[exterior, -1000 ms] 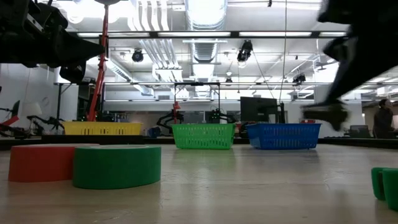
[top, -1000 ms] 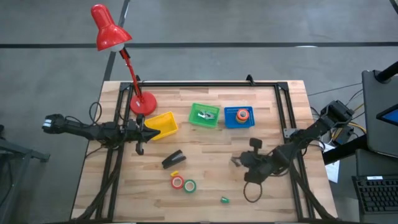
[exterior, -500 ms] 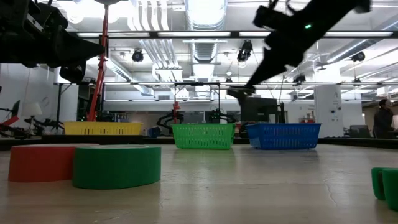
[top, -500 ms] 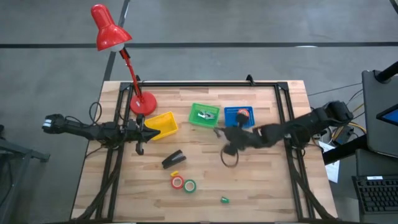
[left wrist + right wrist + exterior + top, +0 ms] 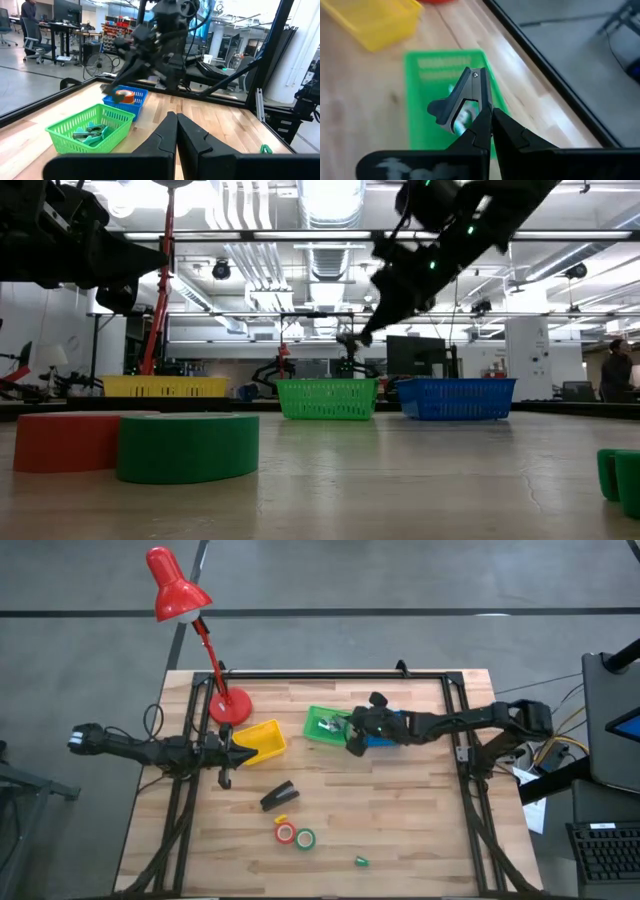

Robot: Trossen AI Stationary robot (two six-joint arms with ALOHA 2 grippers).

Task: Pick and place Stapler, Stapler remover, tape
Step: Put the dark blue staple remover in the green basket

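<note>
Right gripper (image 5: pixel 352 742) over the near edge of the green basket (image 5: pixel 311 725), pinched shut on the stapler remover (image 5: pixel 465 100). Wrist view: remover clamped at one end only, claw sticking out past the fingertips, basket floor directly beyond.

Left gripper (image 5: pixel 176 116) parked at the bench's (image 5: pixel 430 830) left side near the yellow basket (image 5: pixel 262 738), fingers together, nothing held.

Stapler (image 5: pixel 279 796) lying on bare bench mid-left. Red tape roll (image 5: pixel 286 832) and green tape roll (image 5: pixel 305 838) touching, just beyond the stapler toward the front edge. Orange roll (image 5: pixel 125 95) already in the blue basket (image 5: pixel 135 104).

Risks from here, judged not seen:
- Off-centre grip, so remover may pivot or slip before release. Cause: only one end btwn the fingers.
- Release close to the rim could bounce the remover off the wall and onto the bench. Cause: gripper over the basket's edge, not its middle.
- Low descent could snag the fingers on the mesh wall and drag or tip the basket, light plastic by the look of it.
- Arm lying across the blue basket, so a careless pull-back may knock it.
- Green basket already holds bits w/ similar shape, so a new drop may tangle.
</note>
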